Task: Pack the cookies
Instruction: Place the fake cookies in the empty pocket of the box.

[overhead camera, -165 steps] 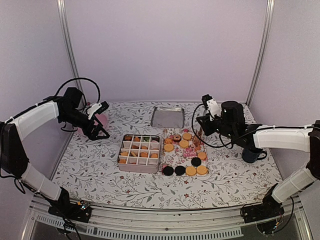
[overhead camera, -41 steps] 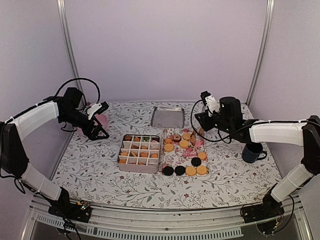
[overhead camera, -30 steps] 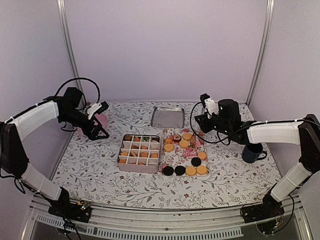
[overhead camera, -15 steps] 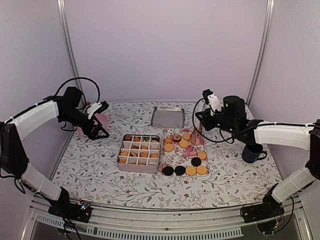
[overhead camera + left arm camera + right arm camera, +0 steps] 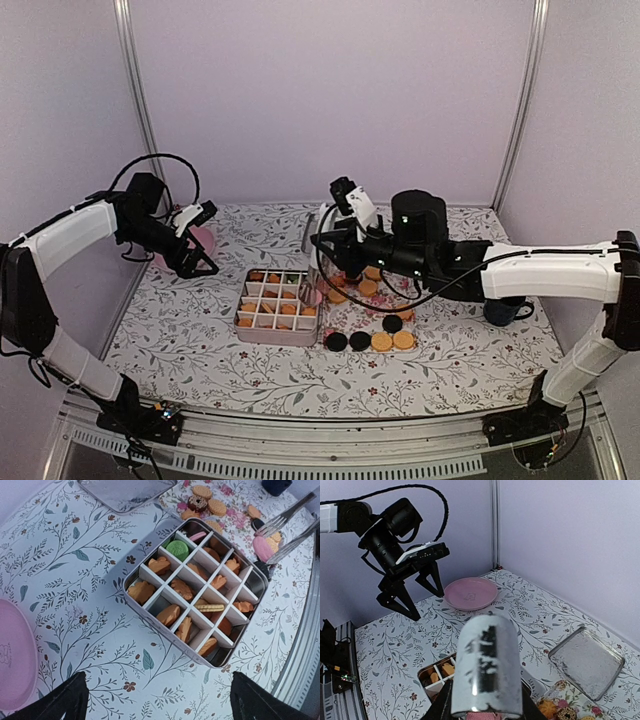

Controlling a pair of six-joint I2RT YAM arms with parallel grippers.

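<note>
Loose cookies, orange and black, lie on a floral tray. Left of it stands a divided metal box with orange cookies and a green one in its cells. My right gripper is shut on metal tongs, reaching over the box's right edge. The tongs' tips pinch a pink cookie. My left gripper hangs open and empty left of the box, above the tablecloth.
A pink plate lies at the far left, under the left arm. The box's metal lid rests behind the tray. A dark mug stands at the right, half hidden by the right arm.
My right arm has swung left from the tray's far right corner to the box's right edge, carrying the tongs with the pink cookie. The left arm has stayed still.
</note>
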